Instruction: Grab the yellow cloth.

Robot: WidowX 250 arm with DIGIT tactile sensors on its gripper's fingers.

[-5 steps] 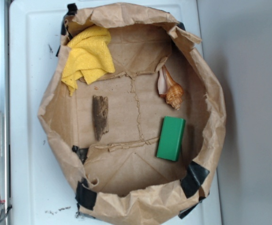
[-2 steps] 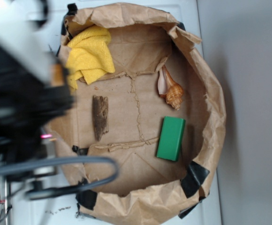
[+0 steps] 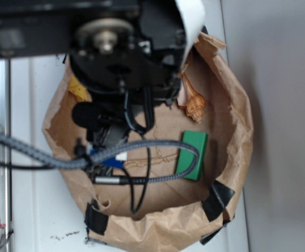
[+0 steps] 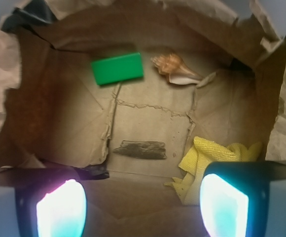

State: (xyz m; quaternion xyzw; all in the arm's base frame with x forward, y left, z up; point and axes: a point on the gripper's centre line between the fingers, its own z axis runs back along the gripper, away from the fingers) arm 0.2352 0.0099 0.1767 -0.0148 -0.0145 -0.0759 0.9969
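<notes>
The yellow cloth [image 4: 204, 157] lies crumpled at the right of the paper bag's floor in the wrist view, just beyond my right finger [image 4: 225, 205]. My gripper [image 4: 143, 210] is open above the bag's near side, with only brown paper between the fingers. The cloth sits ahead and to the right of the gap, touching neither finger. In the exterior view the arm [image 3: 121, 58] hides nearly all of the cloth; only a yellow corner [image 3: 79, 90] shows at the bag's left wall.
A shallow brown paper bag [image 3: 236, 131] with rolled walls holds everything. Inside are a green block [image 4: 117, 68], a seashell [image 4: 175, 69] and a dark piece of wood [image 4: 139, 149]. Grey cables [image 3: 142, 147] loop over the bag floor.
The arm has swung in from the left and now hangs over the bag, covering the cloth and the wood piece in the exterior view. The objects have not moved.
</notes>
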